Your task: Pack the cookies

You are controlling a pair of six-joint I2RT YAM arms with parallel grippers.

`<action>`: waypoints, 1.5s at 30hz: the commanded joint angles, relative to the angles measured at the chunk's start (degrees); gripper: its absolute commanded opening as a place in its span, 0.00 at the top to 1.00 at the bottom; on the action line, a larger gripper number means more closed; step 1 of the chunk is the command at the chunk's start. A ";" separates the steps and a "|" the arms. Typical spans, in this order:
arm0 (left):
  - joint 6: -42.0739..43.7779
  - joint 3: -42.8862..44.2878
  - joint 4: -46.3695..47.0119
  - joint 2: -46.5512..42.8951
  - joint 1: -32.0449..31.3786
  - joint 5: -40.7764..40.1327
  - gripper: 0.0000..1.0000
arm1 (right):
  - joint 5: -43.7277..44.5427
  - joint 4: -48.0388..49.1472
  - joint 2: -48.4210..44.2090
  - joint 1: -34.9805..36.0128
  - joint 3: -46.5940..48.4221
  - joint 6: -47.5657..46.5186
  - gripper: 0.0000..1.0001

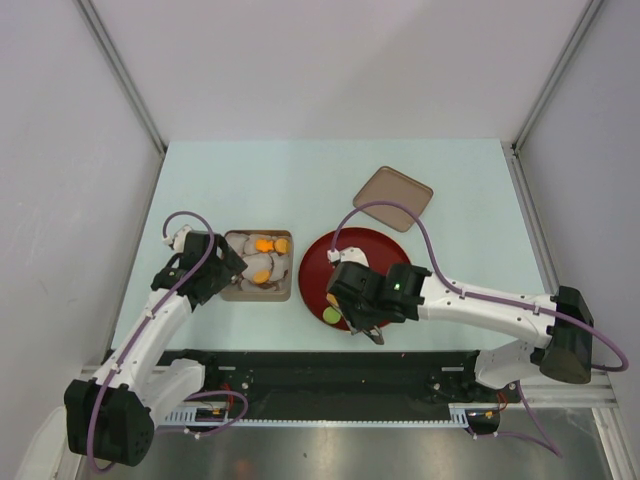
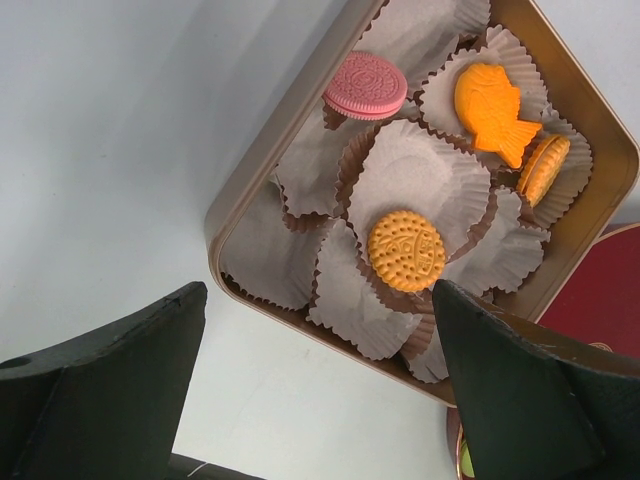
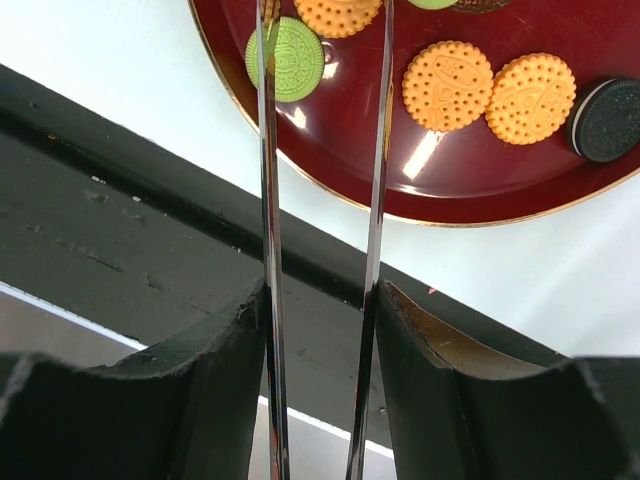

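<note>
the right fingers [image 3: 200, 380], about half closed, clamp a pair of thin metal tongs [image 3: 268, 200] and reach them over the near rim of the dark-red plate [image 3: 500, 170], where the loose cookies [image 3: 447, 85] lie: a green cookie [image 3: 290, 58] just beside one blade, orange ones near it and a black cookie [image 3: 608, 120] further along. the tongs likely stand in for the broad fingers, which look too blunt to lift a flat disc off a glossy plate. the blade tips run off the top of the wrist view, so whether they have pinched anything cannot be told. across the worktop [image 1: 250, 180], the left fingers [image 2: 110, 380] hang spread wide, holding nothing, above the near corner of the open tin [image 2: 268, 140], seemingly placed to steady it or to watch the drop-off. inside, on crimped paper cups [image 2: 415, 175], lie a pink cookie [image 2: 365, 86], an orange fish-shaped cookie [image 2: 495, 108], an orange sandwich cookie [image 2: 543, 168] tipped on edge and a round orange cookie [image 2: 406, 250]. most cups lie bare, so the packing looks early. the lid [image 1: 393, 197] rests apart, behind the plate.
</note>
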 commanded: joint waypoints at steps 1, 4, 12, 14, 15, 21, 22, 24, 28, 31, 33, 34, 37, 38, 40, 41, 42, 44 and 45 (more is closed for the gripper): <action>0.18 -0.19 1.57 0.03 0.09 0.95 0.00 | -0.48 0.29 0.34 0.62 0.15 0.73 0.50; 0.35 -0.19 1.40 0.03 0.09 0.87 0.00 | -0.75 0.82 1.83 0.62 0.15 0.20 0.50; 0.35 -0.28 1.22 -0.41 0.09 0.60 0.00 | -1.01 1.61 2.46 0.53 0.23 -0.76 0.63; 0.35 -0.19 1.22 -0.41 0.09 0.69 0.00 | -0.75 1.79 1.58 -0.17 0.32 -1.03 0.65; 0.35 -0.10 1.22 -0.41 0.09 0.69 0.00 | -0.66 1.70 1.14 -0.61 0.93 -1.38 0.66; 0.35 0.69 0.69 -0.67 0.09 0.60 0.00 | 1.27 0.65 -2.64 -4.91 5.06 -4.54 0.67; 0.26 0.78 0.61 -0.67 0.09 0.52 0.00 | 1.62 0.64 -2.99 -5.53 6.20 -4.89 0.67; 0.35 1.48 -0.01 -0.76 0.09 0.16 0.00 | 1.71 0.64 -3.26 -6.32 7.35 -6.21 0.67; 0.70 3.15 -0.98 -0.93 0.09 -0.45 0.00 | 1.19 1.43 -3.17 -8.17 10.77 -8.06 0.67; 0.79 4.64 -1.50 -0.67 0.09 -1.42 0.00 | -0.56 3.63 -2.30 -8.61 12.27 -9.37 0.68; 0.70 5.70 -1.85 -0.32 0.09 -2.12 0.00 | -1.62 5.47 -0.63 -8.61 13.85 -10.17 0.67; 0.79 5.96 -1.94 -0.23 0.09 -2.30 0.00 | -2.84 6.26 0.25 -8.52 14.38 -10.69 0.68; 0.70 6.58 -2.29 0.12 0.09 -2.65 0.00 | -4.70 8.55 3.06 -8.52 16.75 -11.92 0.68; 0.61 6.49 -2.38 0.12 0.18 -2.74 0.00 | -4.88 8.90 3.68 -8.52 17.80 -12.36 0.68; 0.61 6.23 -2.21 0.12 0.09 -2.91 0.00 | -5.75 9.96 6.22 -8.61 19.13 -13.16 0.68; 0.70 6.05 -2.21 0.12 0.18 -2.91 0.00 | -6.02 10.05 7.10 -8.70 19.65 -13.86 0.68; 0.61 5.97 -2.29 0.21 0.18 -2.83 0.00 | -6.46 10.31 8.07 -8.70 20.70 -14.12 0.68; 0.70 5.62 -2.03 0.21 0.18 -2.65 0.00 | -7.07 10.40 10.53 -8.87 21.76 -15.00 0.68; 0.70 5.44 -1.94 0.21 0.26 -2.65 0.00 | -7.42 10.66 11.23 -8.78 22.81 -15.18 0.68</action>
